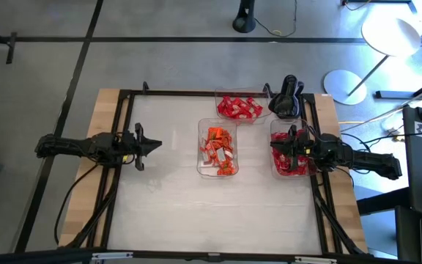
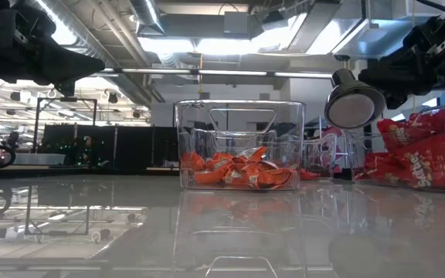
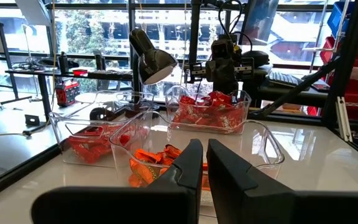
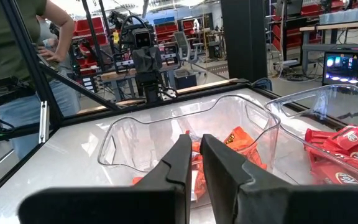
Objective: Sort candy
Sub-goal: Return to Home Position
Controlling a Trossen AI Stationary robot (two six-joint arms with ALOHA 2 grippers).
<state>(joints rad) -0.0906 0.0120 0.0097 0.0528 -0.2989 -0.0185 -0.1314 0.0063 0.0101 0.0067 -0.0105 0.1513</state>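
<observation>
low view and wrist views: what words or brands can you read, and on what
"Skittles": on the red candy packs at the low view's right edge.
White marks on the red wrappers and print on the orange candy, right wrist view: too blurred to read.

orange candy [image 3: 148,163]: my left pincer [image 3: 204,144] blocks part of the pile in the middle tray [image 3: 269,142].
red candy [image 1: 284,167]: my right pincer [image 1: 274,144] covers some, right of the middle tray.
red tray [image 2: 405,179]: the low view's edge cuts it, right of the middle tray.
person [image 4: 14,43]: far past the middle tray, top cut off.
</observation>
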